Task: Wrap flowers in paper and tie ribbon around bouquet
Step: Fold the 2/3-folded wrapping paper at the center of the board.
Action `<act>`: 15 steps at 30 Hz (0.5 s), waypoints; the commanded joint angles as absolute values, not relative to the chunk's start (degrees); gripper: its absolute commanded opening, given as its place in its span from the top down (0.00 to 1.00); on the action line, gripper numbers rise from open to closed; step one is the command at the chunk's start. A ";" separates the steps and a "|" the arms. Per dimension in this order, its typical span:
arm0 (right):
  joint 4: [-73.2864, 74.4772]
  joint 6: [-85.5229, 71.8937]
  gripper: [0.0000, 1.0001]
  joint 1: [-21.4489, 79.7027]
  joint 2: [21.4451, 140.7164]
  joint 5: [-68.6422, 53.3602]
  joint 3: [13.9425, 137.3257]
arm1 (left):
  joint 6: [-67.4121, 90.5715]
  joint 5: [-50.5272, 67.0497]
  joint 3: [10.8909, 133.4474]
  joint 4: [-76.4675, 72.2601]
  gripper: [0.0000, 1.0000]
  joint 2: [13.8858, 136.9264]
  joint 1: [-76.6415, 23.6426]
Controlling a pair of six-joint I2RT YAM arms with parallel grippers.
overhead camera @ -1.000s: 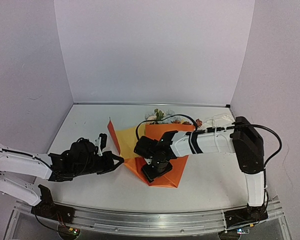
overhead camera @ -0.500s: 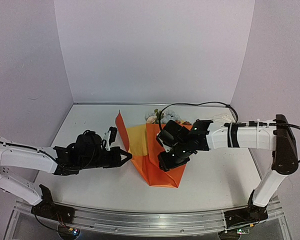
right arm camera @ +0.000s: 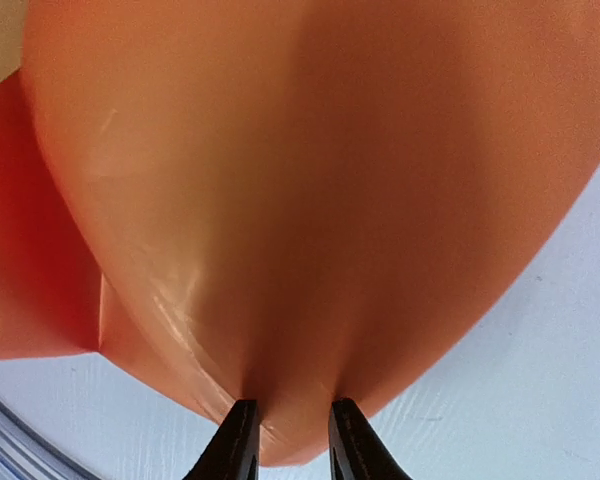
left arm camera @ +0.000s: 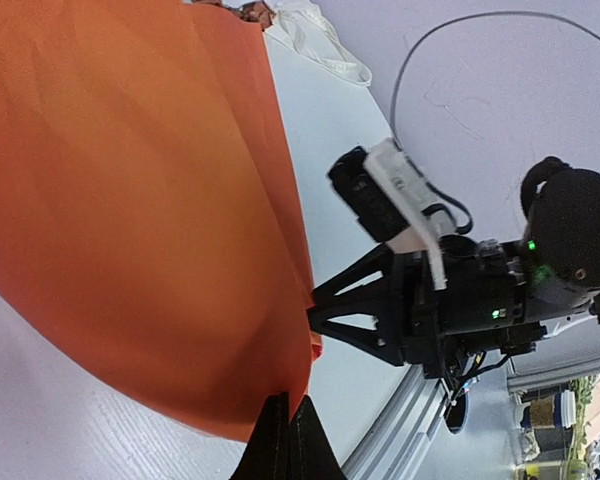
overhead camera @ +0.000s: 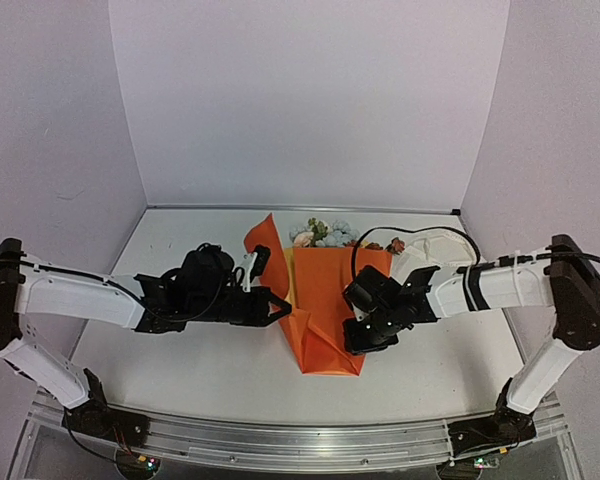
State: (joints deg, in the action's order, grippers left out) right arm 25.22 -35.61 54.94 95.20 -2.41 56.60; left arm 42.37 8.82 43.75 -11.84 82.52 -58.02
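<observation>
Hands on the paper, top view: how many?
2. The left hand is pinched shut on the left edge of the paper. The right hand straddles its right edge near the bottom, fingers apart. Neither is hidden.

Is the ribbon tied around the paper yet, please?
No, the ribbon lies loose on the table beside the paper.

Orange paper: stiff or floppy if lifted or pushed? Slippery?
Probably floppy: the paper bulges in soft curves at the right claw instead of lying flat. Likely light: the left claw holds a whole flap up by one pinched edge. Its glossy sheen suggests it may slide on the table.
</observation>
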 commanded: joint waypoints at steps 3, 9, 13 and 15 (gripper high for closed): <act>18.84 -39.30 0.79 54.58 99.59 -3.57 56.99 | 37.25 16.99 53.66 -9.70 1.00 91.19 -58.99; 12.23 -44.75 0.83 53.23 95.59 -4.09 50.81 | 36.49 21.41 59.75 -9.26 1.00 98.67 -59.24; 9.86 -46.82 0.81 52.70 87.16 -1.37 45.24 | 36.31 23.52 63.38 -8.18 1.00 103.49 -59.23; 9.94 -47.12 0.78 52.51 82.92 -0.02 42.93 | 36.28 24.42 64.98 -7.81 1.00 105.72 -59.24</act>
State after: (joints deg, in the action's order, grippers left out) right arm 13.23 -44.22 53.03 91.92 -3.67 45.98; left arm 37.49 20.90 60.67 -9.58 102.40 -58.94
